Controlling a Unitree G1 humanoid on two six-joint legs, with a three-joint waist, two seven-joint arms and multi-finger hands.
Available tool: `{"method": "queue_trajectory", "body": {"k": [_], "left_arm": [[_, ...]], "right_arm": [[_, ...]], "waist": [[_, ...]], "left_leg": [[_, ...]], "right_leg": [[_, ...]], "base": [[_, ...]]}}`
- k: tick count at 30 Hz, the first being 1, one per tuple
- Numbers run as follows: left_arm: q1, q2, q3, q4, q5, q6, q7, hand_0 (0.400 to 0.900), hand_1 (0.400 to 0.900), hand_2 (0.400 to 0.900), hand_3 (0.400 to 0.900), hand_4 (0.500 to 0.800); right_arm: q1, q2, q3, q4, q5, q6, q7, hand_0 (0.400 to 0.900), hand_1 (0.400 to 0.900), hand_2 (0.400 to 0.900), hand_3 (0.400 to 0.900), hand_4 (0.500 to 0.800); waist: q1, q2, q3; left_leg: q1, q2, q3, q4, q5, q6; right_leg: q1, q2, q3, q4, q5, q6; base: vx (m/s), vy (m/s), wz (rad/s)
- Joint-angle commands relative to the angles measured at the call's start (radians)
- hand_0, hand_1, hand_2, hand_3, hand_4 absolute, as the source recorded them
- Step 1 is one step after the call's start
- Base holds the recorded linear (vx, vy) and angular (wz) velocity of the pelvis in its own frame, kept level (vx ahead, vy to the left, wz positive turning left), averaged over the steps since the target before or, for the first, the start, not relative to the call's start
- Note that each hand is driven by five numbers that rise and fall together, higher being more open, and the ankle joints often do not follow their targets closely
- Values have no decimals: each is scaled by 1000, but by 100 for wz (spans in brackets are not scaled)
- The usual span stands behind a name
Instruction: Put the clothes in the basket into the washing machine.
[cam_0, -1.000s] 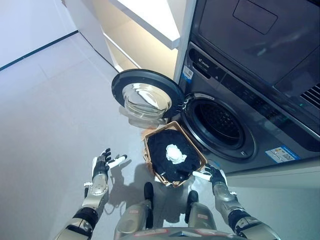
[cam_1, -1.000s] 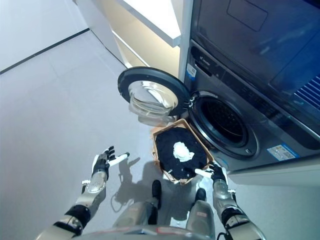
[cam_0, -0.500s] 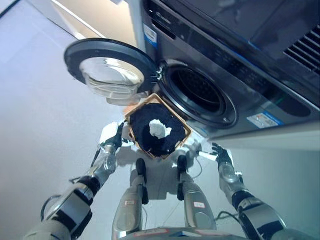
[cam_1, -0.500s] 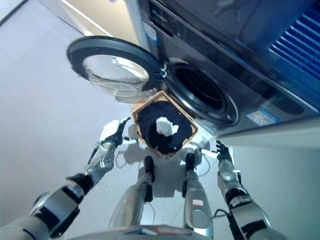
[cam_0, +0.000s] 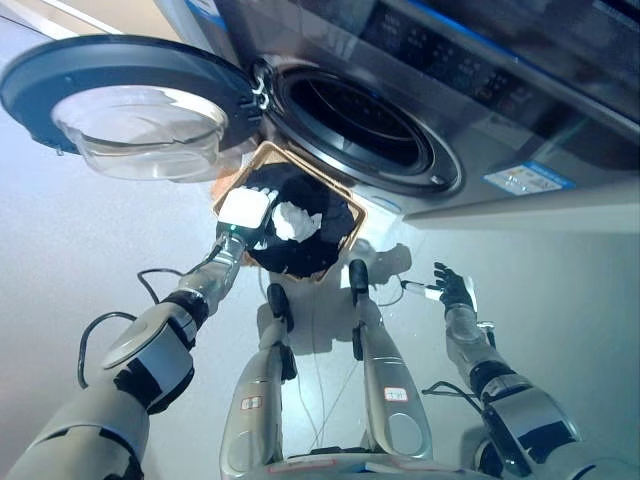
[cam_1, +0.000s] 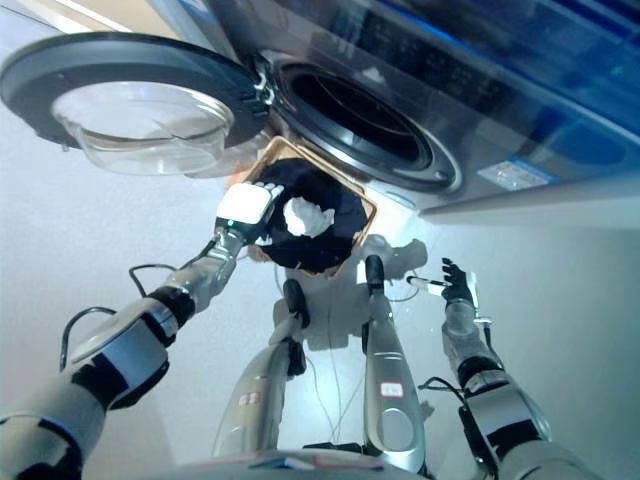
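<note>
A brown wicker basket (cam_0: 335, 188) stands on the floor just below the washing machine's open drum (cam_0: 350, 118). It holds dark clothes (cam_0: 312, 248) with a small white piece (cam_0: 293, 220) on top. My left hand (cam_0: 245, 212) is over the left part of the basket, on the dark clothes beside the white piece, with its fingers curled down. My right hand (cam_0: 452, 289) is open and empty above the floor, well to the right of the basket. The drum looks dark inside.
The machine's round door (cam_0: 125, 100) with its glass bowl hangs open to the left of the drum, close above my left arm. The machine's grey front (cam_0: 520, 150) runs along the right. Pale floor (cam_0: 80, 250) lies to the left and right of the basket.
The camera has swung closer to the machine. My left hand has gone from beside the basket's left edge to over the clothes in it. My right hand stays open at the right.
</note>
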Motion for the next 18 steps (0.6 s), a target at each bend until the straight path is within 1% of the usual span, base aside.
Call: {"method": "queue_trajectory", "body": {"k": [1, 3, 4, 8, 11, 15, 18], "left_arm": [[-62, 18, 24, 27, 47, 26, 39, 900, 900, 900, 900, 800], [-76, 11, 19, 33, 48, 30, 40, 900, 900, 900, 900, 800], [-100, 3, 17, 41, 44, 33, 42, 900, 900, 900, 900, 800], [-135, -7, 18, 32, 27, 36, 51, 900, 900, 900, 900, 800], [-160, -18, 4, 34, 33, 42, 61, 900, 900, 900, 900, 800], [-185, -18, -7, 46, 47, 56, 71, 900, 900, 900, 900, 800], [-202, -7, -15, 60, 52, 64, 69, 900, 900, 900, 900, 800]], "right_arm": [[36, -83, 6, -21, 10, -35, -45, 900, 900, 900, 900, 800], [34, -85, 6, -23, 11, -37, -50, 900, 900, 900, 900, 800], [38, -85, 7, -30, 21, -44, -52, 900, 900, 900, 900, 800], [63, -82, -2, -32, 33, -51, -61, 900, 900, 900, 900, 800], [86, -77, -11, -22, 41, -55, -68, 900, 900, 900, 900, 800], [95, -72, -12, -35, 64, -71, -71, 900, 900, 900, 900, 800], [93, -72, -8, -72, 74, -88, -74, 900, 900, 900, 900, 800]], "waist": [[-24, 26, 4], [-30, 27, 3], [-41, 27, 14], [-51, 31, 20], [-58, 35, 24], [-68, 34, 26], [-76, 29, 27]], "left_leg": [[-132, 23, -53, 148, -77, -2], [-158, 21, -54, 156, -77, 0], [-200, 22, -57, 184, -85, 2], [-276, 16, -57, 224, -100, 7], [-330, 16, -57, 265, -115, 12], [-378, 19, -53, 303, -133, 19], [-425, 25, -43, 359, -160, 27]], "right_leg": [[-48, -26, 25, 98, -25, 54], [-70, -28, 27, 99, -19, 55], [-102, -27, 35, 108, -17, 55], [-167, -28, 41, 127, -18, 54], [-218, -29, 49, 155, -22, 52], [-266, -24, 66, 176, -25, 51], [-309, -15, 74, 203, -31, 50]], "base": [[-19, 36, -4], [-9, 19, 0], [-17, 36, 1], [2, 45, -2], [25, 42, -4], [21, 37, -8], [17, 42, -17]]}}
